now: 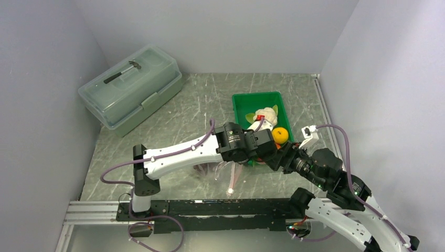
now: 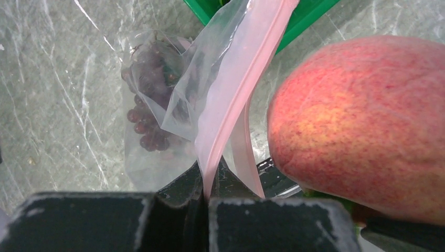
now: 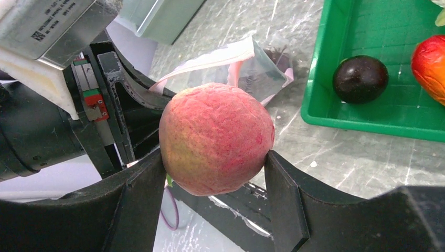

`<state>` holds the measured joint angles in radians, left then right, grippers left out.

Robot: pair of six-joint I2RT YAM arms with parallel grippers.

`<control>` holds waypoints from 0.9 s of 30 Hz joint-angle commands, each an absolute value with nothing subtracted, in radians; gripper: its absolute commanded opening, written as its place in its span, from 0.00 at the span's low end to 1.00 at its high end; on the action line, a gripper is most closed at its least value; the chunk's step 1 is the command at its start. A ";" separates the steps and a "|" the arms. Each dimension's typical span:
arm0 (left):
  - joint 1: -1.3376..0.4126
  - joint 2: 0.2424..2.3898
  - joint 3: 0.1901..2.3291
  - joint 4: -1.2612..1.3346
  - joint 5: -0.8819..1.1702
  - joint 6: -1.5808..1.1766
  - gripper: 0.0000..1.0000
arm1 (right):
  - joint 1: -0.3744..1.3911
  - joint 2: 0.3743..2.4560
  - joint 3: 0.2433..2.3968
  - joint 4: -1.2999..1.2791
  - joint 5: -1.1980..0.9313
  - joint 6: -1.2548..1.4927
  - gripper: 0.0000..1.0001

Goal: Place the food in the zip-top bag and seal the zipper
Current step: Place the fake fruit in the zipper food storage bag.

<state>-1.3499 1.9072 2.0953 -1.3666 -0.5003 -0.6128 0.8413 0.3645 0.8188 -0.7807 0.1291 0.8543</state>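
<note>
left fingers [image 2: 105, 220] clamp zipper [image 2: 236, 100] | bag [image 2: 210, 68] holds grapes [image 2: 148, 134] | right fingers [image 3: 141, 199] grip peach [image 3: 216, 137] near tray [image 3: 367, 123] edge | tray holds plum [image 3: 360, 79]

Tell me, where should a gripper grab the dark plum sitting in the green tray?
Probably take the dark plum across its round middle, from straight above. It is ball-shaped, so the widest part holds best. The wall of the green tray stands close on one side and the red-orange pepper on the other, leaving little room sideways.
</note>
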 commanded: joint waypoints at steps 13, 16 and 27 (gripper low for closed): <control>-1.356 1.781 2.037 -1.269 -0.368 -0.590 0.05 | 0.847 0.507 0.795 -0.519 0.051 0.876 0.15; -1.356 1.784 2.037 -1.265 -0.356 -0.585 0.04 | 0.847 0.538 0.787 -0.470 0.030 0.895 0.14; -1.357 1.791 2.045 -1.245 -0.315 -0.569 0.02 | 0.847 0.621 0.770 -0.364 0.108 0.990 0.12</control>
